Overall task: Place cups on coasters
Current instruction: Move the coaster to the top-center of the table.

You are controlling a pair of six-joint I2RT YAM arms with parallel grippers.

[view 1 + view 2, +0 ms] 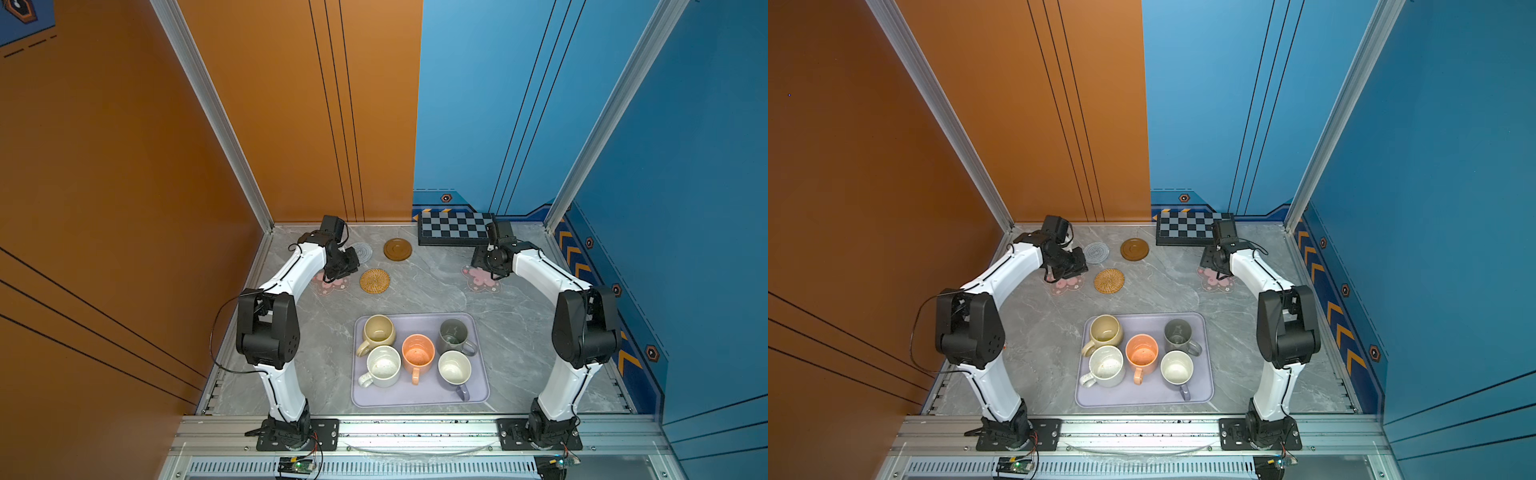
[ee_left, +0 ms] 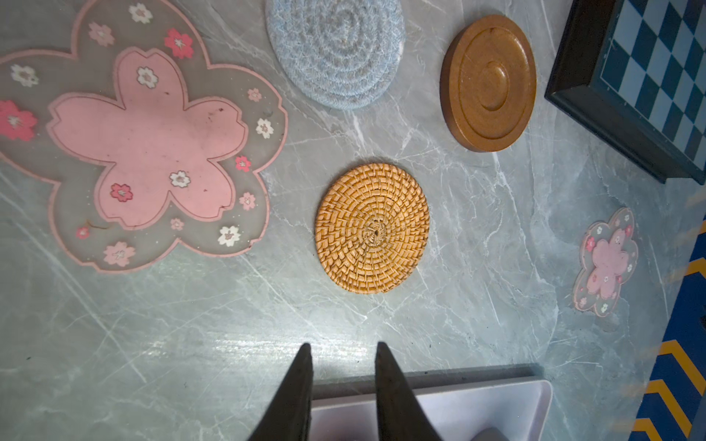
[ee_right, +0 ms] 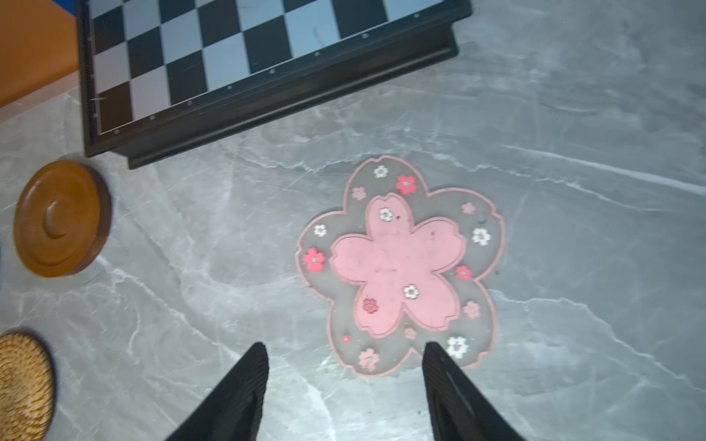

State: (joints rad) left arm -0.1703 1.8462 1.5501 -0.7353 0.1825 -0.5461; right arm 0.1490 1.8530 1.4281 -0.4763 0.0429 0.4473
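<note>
In both top views, five handled ceramic mugs (image 1: pixel 417 353) crowd the lavender rectangular tray (image 1: pixel 415 399) at lower centre, and the five flat coasters (image 1: pixel 374 281) lie bare above it. In my left wrist view, my left gripper (image 2: pixel 342 345) is narrow and empty, near the tan woven rattan round coaster (image 2: pixel 372 228). In my right wrist view, my right gripper (image 3: pixel 344 345) gapes wide and empty at the edge of a pink flower-shaped coaster (image 3: pixel 399 265).
</note>
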